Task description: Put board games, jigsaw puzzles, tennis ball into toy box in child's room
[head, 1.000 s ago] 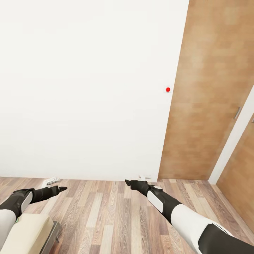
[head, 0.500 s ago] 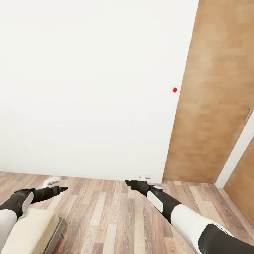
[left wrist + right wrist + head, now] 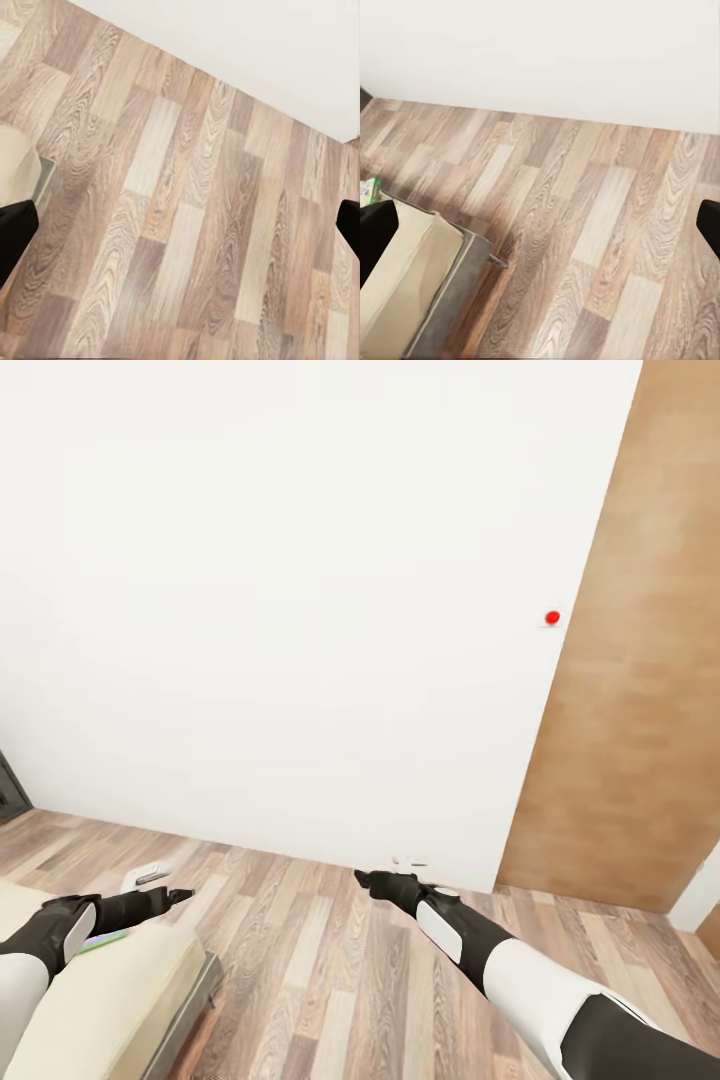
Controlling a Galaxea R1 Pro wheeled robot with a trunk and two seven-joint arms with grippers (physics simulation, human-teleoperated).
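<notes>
Both my grippers, left [image 3: 172, 897] and right [image 3: 362, 876], spread wide, empty; beige-mattressed bed [image 3: 120, 1000] under left; green-edged board game [image 3: 103, 940] beside left forearm

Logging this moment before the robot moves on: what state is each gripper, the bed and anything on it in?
Left gripper: open, empty, over the bed's corner.
Right gripper: open, empty, above the wooden floor.
Beige-mattressed, dark-grey-framed bed: corner in view.
Green-edged flat board game: lying on the mattress, partly hidden by the left arm.
</notes>
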